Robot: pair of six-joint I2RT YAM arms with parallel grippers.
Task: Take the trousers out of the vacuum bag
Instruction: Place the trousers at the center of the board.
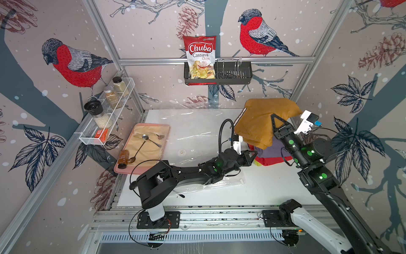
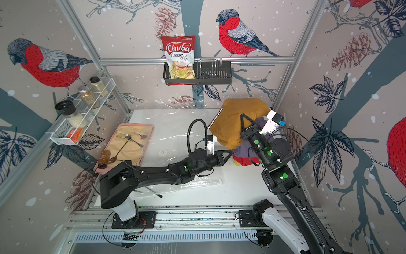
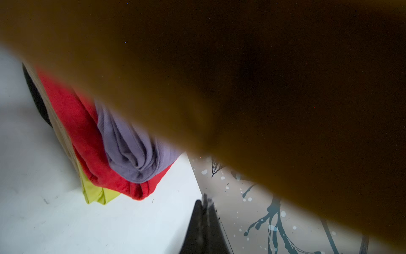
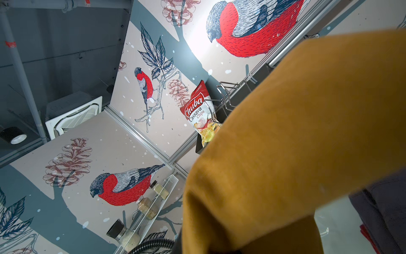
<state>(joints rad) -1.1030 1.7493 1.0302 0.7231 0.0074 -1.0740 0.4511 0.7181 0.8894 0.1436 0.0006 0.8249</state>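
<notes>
- Right end effector [image 1: 274, 118] pinches the mustard trousers [image 1: 261, 116] at 2 o'clock.
- Left end effector [image 1: 255, 153] is shut tight by the red trousers [image 1: 271, 162]; holding something? Cannot tell.

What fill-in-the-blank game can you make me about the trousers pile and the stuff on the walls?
The mustard-brown trousers hang ___ all the others.
The purple trousers rest right on the ___ ones.
The Chuba cassava chips packet stands in a black ___ on the back wall.
The spoons lie on a ___ tray.
Missing words: above, red, basket, pink.
</notes>
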